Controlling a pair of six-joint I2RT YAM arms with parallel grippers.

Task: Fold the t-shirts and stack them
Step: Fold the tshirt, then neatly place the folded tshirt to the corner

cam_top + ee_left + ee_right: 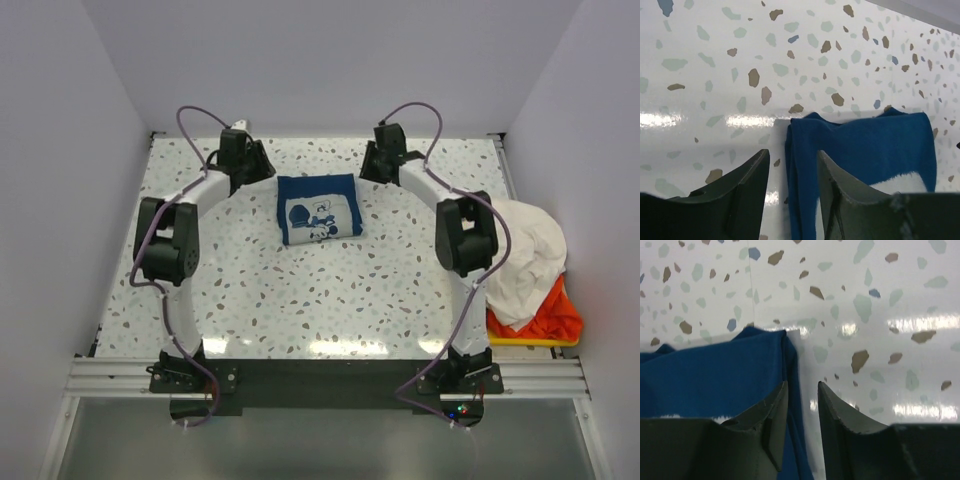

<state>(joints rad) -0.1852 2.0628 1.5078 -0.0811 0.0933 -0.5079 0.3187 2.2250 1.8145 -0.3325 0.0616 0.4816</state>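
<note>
Soft matt navy cloth t-shirt (318, 208) lies on a glossy, smooth speckled table (330, 300)

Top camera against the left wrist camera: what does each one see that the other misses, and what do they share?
Only the top camera shows the left arm and right arm, the whole folded navy shirt with its white print, and a white shirt and an orange shirt heaped on a yellow bin at the right edge of the table. Only the left wrist camera shows the left fingers up close, standing apart over the navy shirt's layered side edge. Both show the navy shirt and the speckled table.
</note>
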